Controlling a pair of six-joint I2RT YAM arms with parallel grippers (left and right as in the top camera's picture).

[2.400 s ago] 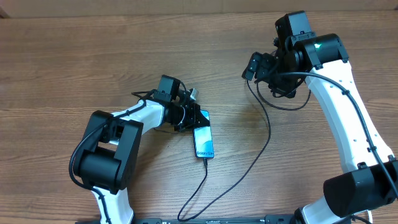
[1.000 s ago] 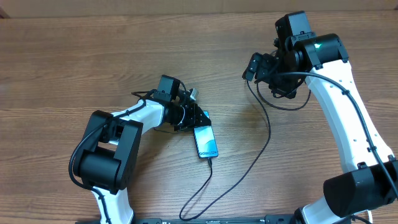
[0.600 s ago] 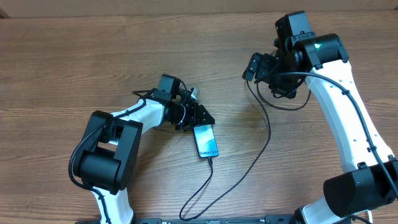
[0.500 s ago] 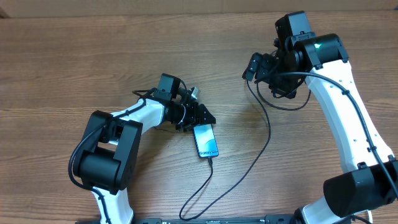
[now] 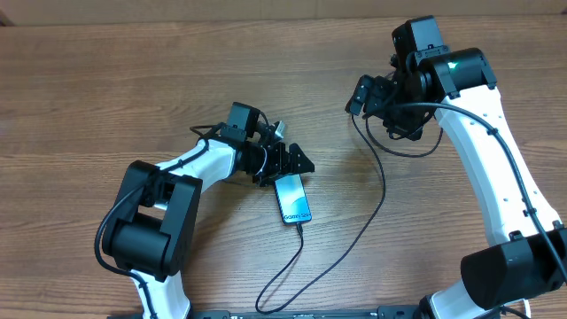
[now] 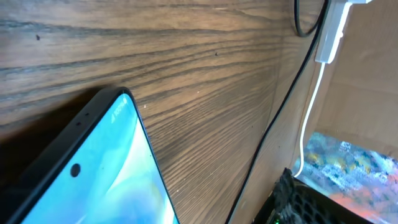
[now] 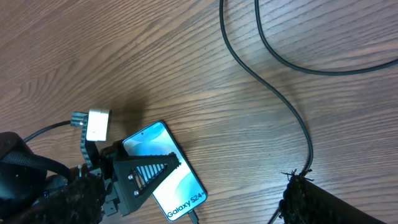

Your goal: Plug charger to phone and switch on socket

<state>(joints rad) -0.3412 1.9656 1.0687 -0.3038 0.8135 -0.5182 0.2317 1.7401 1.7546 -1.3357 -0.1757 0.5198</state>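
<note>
overhead: phone (image 5: 293, 200) lies screen-up just below the middle of the frame on the wooden table (image 5: 106, 80), its long axis near vertical. left gripper (image 5: 292, 168) sits at the phone's upper end. charger (image 5: 382, 190) meets the phone's lower end, drops toward the bottom edge, loops back and climbs to the right gripper (image 5: 361, 94) in the upper right, well apart from the phone.

left wrist: only the phone's upper end shows, lit cyan at lower left with the camera dot, and the black cable runs down the right side. this pincer is apart.

right wrist: reads "galaxy s24" at the phone's lower end, which overhead leaves too small to read. one ribbed triangular finger (image 7: 148, 169) of the left arm overlaps the phone's left edge. dark blurred fingers (image 7: 301, 190) at the two lower corners appear spread wide, with the cable ending against the right one.
</note>
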